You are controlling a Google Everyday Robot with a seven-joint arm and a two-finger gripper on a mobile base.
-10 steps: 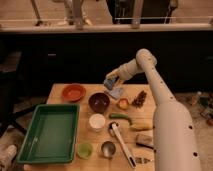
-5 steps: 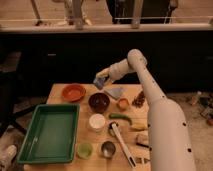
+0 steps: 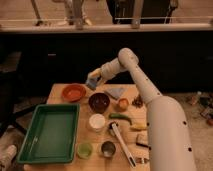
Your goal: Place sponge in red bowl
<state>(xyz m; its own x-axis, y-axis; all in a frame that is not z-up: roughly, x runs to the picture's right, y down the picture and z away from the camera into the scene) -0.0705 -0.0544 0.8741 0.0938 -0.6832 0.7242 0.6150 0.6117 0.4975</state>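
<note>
The sponge (image 3: 93, 80) is a small light-blue block held in my gripper (image 3: 94, 80), which is shut on it. It hangs in the air over the far side of the table, just right of the red bowl (image 3: 74, 92) and above the back of the dark maroon bowl (image 3: 99, 101). The red bowl is shallow, orange-red, and sits at the table's far left. My white arm (image 3: 142, 90) reaches in from the right.
A green tray (image 3: 50, 132) fills the left front. A white cup (image 3: 97, 121), a small green cup (image 3: 84, 149), a metal cup (image 3: 108, 148), a pale-blue cloth (image 3: 116, 92), an orange fruit (image 3: 122, 104), a green pepper (image 3: 120, 117) and a white utensil (image 3: 122, 145) lie across the table.
My gripper has carried the sponge leftward through the air, now close to the red bowl.
</note>
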